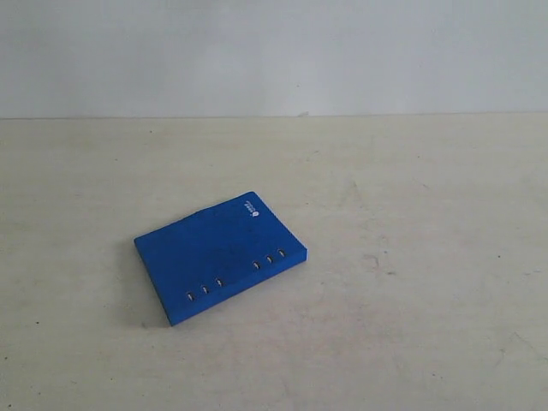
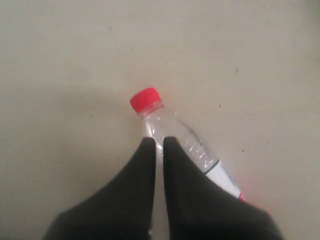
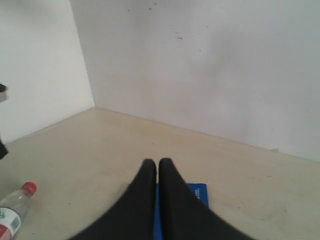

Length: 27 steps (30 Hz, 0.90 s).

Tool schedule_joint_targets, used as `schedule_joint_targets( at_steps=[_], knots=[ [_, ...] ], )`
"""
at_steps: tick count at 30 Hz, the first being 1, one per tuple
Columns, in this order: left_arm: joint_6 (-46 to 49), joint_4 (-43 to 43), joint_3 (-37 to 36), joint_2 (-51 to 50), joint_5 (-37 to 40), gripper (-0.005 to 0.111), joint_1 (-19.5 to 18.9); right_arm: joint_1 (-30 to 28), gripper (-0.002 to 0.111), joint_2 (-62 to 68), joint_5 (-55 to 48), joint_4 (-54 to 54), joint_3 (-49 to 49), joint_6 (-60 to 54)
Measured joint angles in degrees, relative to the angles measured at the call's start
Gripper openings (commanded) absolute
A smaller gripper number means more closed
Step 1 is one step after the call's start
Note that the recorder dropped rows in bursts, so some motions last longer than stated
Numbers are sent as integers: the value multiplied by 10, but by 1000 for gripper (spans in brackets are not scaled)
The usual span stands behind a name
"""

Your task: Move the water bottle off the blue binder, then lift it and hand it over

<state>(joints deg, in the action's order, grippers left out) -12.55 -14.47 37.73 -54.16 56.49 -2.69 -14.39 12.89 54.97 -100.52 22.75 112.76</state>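
The blue binder [image 1: 218,255] lies flat on the beige table, rivets along its near edge, nothing on top of it. Neither the water bottle nor any gripper shows in the exterior view. In the left wrist view the water bottle [image 2: 185,140] lies on its side on bare table, red cap [image 2: 145,99] pointing away. My left gripper [image 2: 158,142] is shut well above the bottle's neck, holding nothing. My right gripper [image 3: 158,164] is shut and empty, held high and level short of the blue binder [image 3: 197,192]. The water bottle [image 3: 15,207] lies on the table off to the binder's side.
The beige table [image 1: 411,300] has faint marks and ends at a white wall [image 1: 274,51] behind. The right wrist view shows two white walls meeting in a corner [image 3: 82,55]. A dark piece of equipment [image 3: 2,149] pokes in at that view's edge.
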Motion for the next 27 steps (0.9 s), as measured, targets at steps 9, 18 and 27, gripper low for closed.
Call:
schedule_joint_targets(
  at_steps=[9,18,27],
  knots=[
    [-6,3,0,-145,-1,66,0,78,0,-21,2,2,0,-14],
    [-243,-74,0,-163,-103,71,-7,87,0,-21,3,2,0,-16],
    [-309,-24,-1,-329,-180,71,-35,87,0,-27,24,2,0,-16]
  ],
)
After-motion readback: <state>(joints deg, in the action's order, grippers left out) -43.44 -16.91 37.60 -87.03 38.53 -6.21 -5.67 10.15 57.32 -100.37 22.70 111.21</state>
